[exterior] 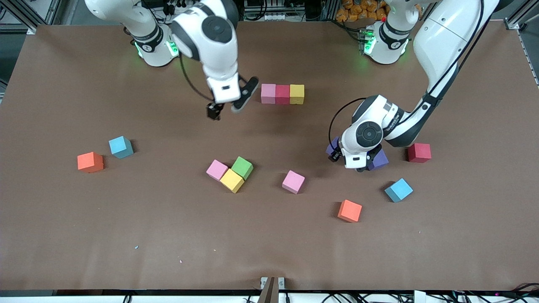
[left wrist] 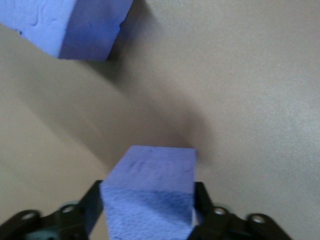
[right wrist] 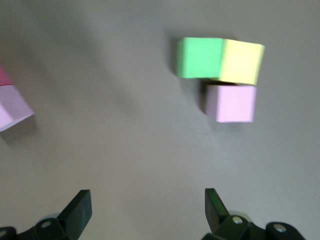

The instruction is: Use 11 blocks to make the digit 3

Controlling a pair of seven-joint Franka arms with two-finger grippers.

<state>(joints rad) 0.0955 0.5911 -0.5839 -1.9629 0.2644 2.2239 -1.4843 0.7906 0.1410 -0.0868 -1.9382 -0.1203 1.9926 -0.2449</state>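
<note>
A row of three touching blocks, pink (exterior: 268,93), red (exterior: 282,94) and yellow (exterior: 297,94), lies near the robots' bases. My left gripper (exterior: 367,165) (left wrist: 149,200) is down at the table, starting to close around a purple block (left wrist: 150,185) that shows at the hand's edge (exterior: 381,160). A second purple block (exterior: 332,146) (left wrist: 70,25) lies close beside it. My right gripper (exterior: 230,105) (right wrist: 146,197) hangs open and empty over bare table beside the row's pink end. A pink (exterior: 217,169), green (exterior: 242,167) and yellow (exterior: 232,180) cluster sits mid-table.
Loose blocks are scattered on the brown table (exterior: 168,235): blue (exterior: 121,147) and orange (exterior: 90,162) toward the right arm's end, pink (exterior: 293,182) in the middle, orange (exterior: 349,211), blue (exterior: 398,190) and red (exterior: 419,152) round the left gripper.
</note>
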